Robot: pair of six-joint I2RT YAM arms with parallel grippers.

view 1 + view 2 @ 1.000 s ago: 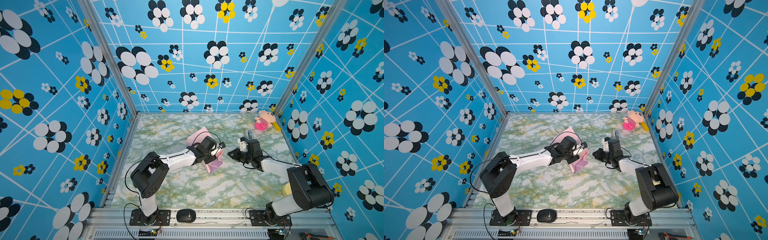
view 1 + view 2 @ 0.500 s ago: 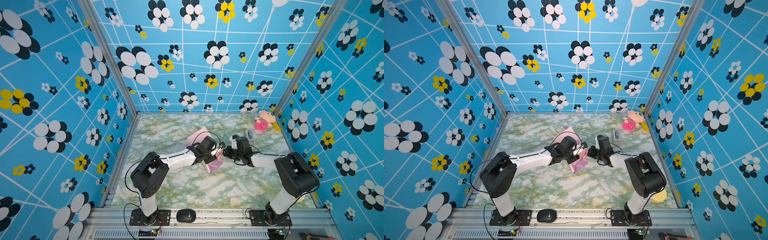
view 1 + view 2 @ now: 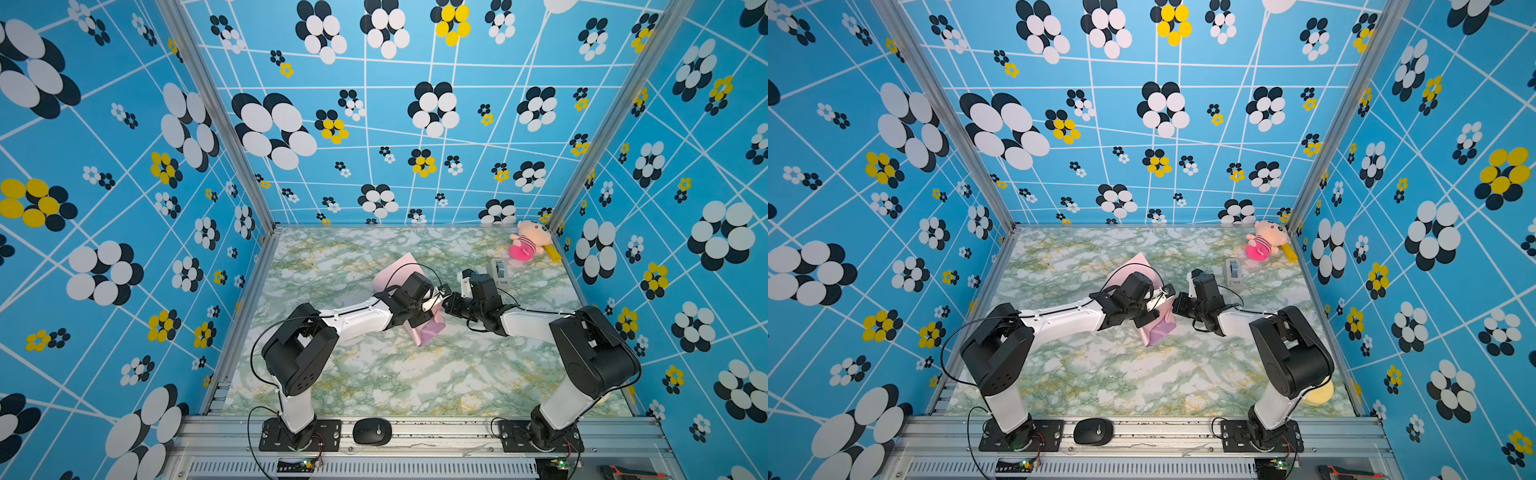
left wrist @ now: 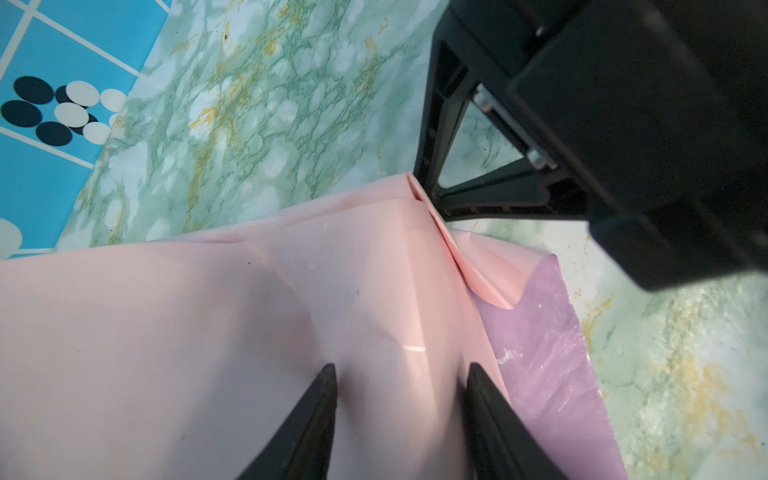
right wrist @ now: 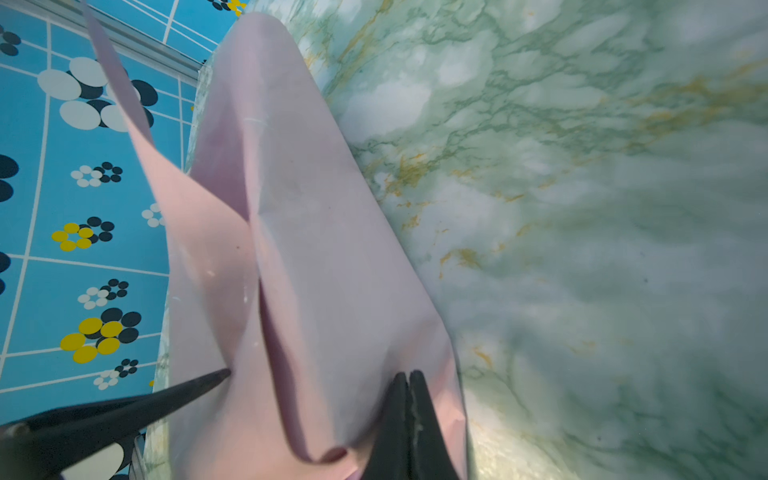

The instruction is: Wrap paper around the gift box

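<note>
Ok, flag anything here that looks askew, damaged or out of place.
The paper is crumpled rather than flat: in the right wrist view a flap stands up loose, and its lilac face shows at one end. The gift box is hidden. A plush toy sits in the far right corner, unrelated to wrapping.
</note>
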